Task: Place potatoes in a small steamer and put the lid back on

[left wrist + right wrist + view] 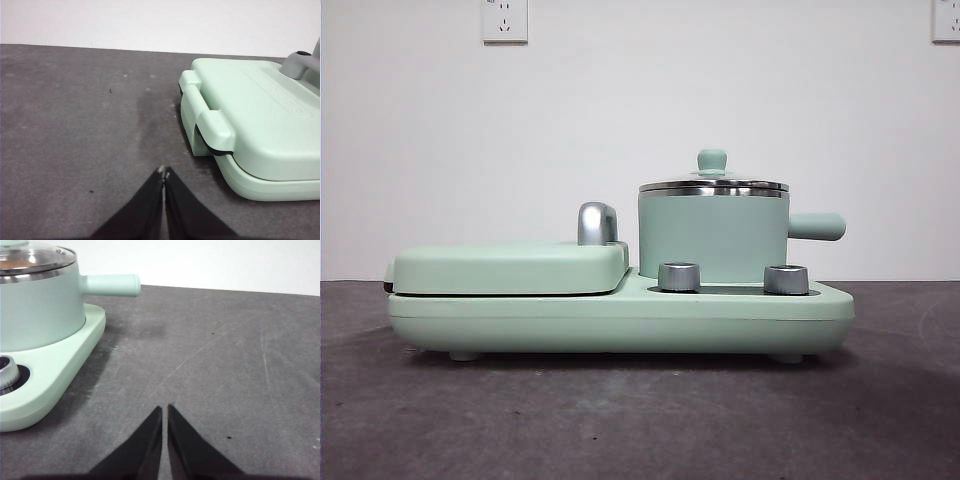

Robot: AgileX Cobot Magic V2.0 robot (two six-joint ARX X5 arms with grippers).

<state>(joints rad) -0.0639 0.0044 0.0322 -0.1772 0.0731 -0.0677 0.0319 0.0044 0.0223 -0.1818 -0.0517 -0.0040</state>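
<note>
1. Leftmost, the left tool hangs over bare grey table with its jaws clenched tip to tip, grasping nothing.
2. Just off that tool at about 2 o'clock in the left wrist view sits the end of the griddle, its flat mint-green cover shut, with a latch tab on the near edge.
3. Across the front view, the griddle takes the 9 o'clock half of the mint-green base, and a chrome handle stands up behind it.
4. Next, two steel dials sit on the front of the base, below the steamer.
5. The steamer stands upright on the base at the 3 o'clock half, its stubby handle pointing to 3 o'clock.
6. The lid rests flat on the steamer's steel rim, knob up.
7. Through the glass in the right wrist view, an orange-brown patch shows under the lid; whether it is the potato cannot be told for sure.
8. Lastly, the right tool hangs over bare table off the steamer's handle side, jaws clenched and grasping nothing, well apart from the base.
</note>
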